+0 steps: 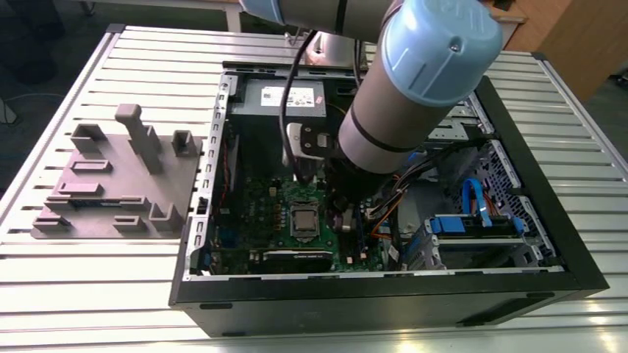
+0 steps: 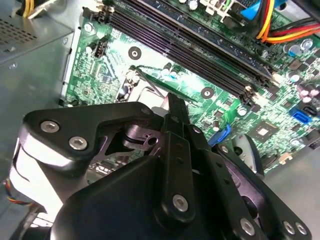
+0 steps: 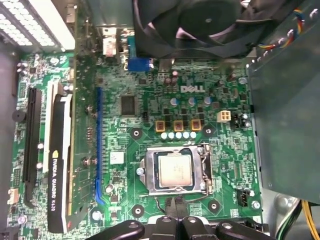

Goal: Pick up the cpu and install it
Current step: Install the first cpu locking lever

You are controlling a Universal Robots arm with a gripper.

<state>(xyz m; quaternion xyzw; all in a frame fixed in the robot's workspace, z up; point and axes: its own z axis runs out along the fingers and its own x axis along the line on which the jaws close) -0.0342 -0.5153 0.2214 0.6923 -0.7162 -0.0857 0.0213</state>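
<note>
Jaws [image 3: 175, 220] appear drawn nearly together with nothing between the tips, poised just beside the socket [image 3: 176, 170] edge. Chip [image 3: 174, 169] lies flat inside the socket's metal frame on the green board [image 3: 150, 115], apparently seated. Judgement: any contact here should be square and gentle, clear of the frame's lever. Graphics card [image 3: 60, 165] stands well apart from the socket.
</note>
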